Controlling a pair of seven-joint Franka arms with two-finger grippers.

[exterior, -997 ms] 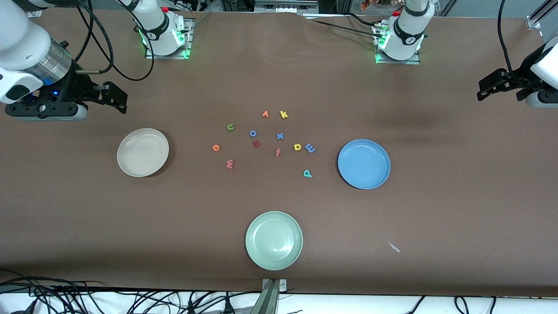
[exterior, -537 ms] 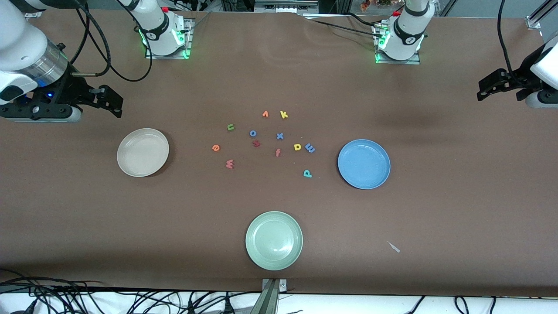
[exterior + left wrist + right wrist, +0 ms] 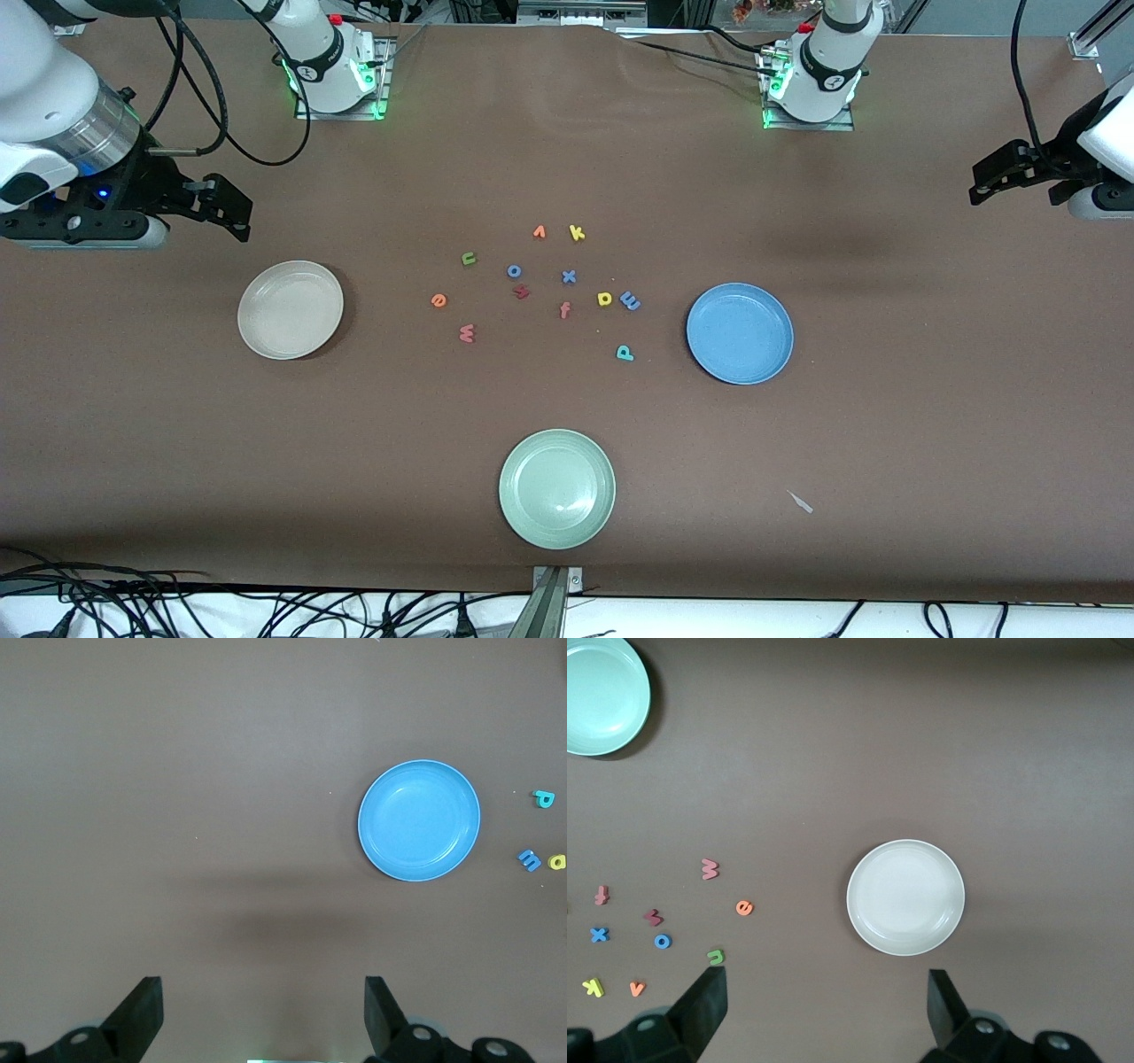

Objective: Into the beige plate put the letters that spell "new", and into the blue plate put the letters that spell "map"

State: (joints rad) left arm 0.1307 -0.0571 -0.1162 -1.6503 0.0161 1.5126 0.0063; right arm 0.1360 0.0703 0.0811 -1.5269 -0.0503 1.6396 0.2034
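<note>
**Lena:** Where do we stand on the sort?

**Me:** I see nothing placed yet. The beige plate (image 3: 291,309) and the blue plate (image 3: 740,333) both sit bare, one toward the right arm's end of the table, the other toward the left arm's. All six wanted letters lie loose between them: green n (image 3: 469,259), orange e (image 3: 438,300) and pinkish-red w (image 3: 467,333) on the beige plate's side of the cluster, yellow a (image 3: 605,299) just beside blue m (image 3: 630,300), and teal p (image 3: 625,353) nearer the front camera, all closer to the blue plate.

**Lena:** And the arms?

**Me:** My right gripper (image 3: 226,202) hangs above bare table near the beige plate, jaws spread wide, holding nothing. The left gripper (image 3: 1001,173) waits at its end of the table, also open and empty.

**Lena:** Anything in the way?

**Me:** Decoys, mostly. The yellow k (image 3: 577,233), blue o (image 3: 515,271), blue x (image 3: 569,276), dark red letter (image 3: 522,291) and red-orange f (image 3: 564,309) are mixed in among the targets, and the pale green plate (image 3: 556,488) sits nearest the camera. I judge the a and m the tightest pick, being so close together.
</note>
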